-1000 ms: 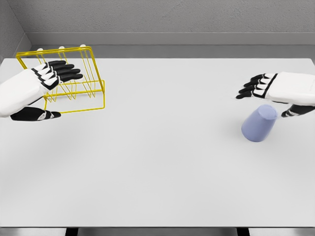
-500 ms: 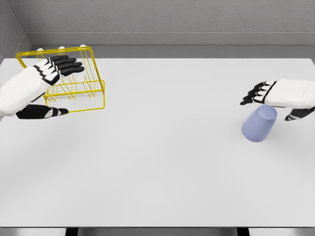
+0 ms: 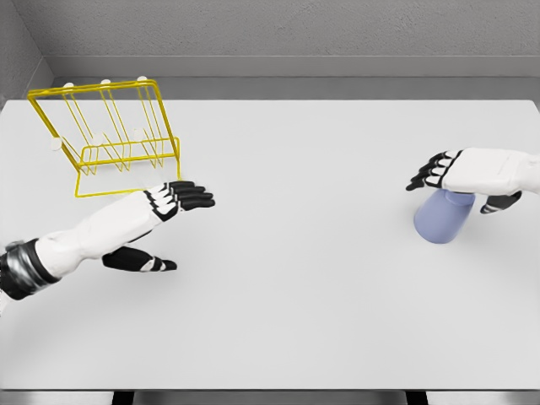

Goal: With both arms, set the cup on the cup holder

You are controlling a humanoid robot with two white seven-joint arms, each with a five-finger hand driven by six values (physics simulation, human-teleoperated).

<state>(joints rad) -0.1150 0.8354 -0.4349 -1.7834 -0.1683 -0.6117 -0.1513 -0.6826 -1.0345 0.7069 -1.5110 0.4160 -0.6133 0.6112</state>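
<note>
Background: grey textured wall behind a wide white worktop [image 3: 287, 278]; worktop front edge shows at the bottom of the head view.

Cup holder [image 3: 105, 135]: yellow wire rack at far left of the worktop, near the back edge. Upright wire prongs w/ white tips. Base frame rests on the worktop; the top frame leans back toward the wall. No cup on it.

Cup [image 3: 442, 216]: pale blue-violet, on the right side of the worktop, well apart from the cup holder. Lies tilted, wider end toward the camera & lower left, narrower end up under the right hand. Exact contact w/ the worktop can't be told.

Left hand [image 3: 164, 207]: arm enters from the lower left edge, white forearm w/ a dark wrist band. Hand sits over the worktop just in front of the cup holder's front right corner, apart from the wire. Fingers [image 3: 192, 197] black, extended & released, pointing right; thumb [image 3: 139, 261] spread out below, toward the camera. Grasps nothing.

Right hand [image 3: 472, 173]: arm enters from the right edge. Palm sits directly above the cup's upper end, overlapping it in the head view. Fingers [image 3: 429, 173] extended to the left, loosely spread; thumb [image 3: 499, 203] shows to the right of the cup. Fingers not closed round the cup; whether the palm touches the cup can't be told.
</note>
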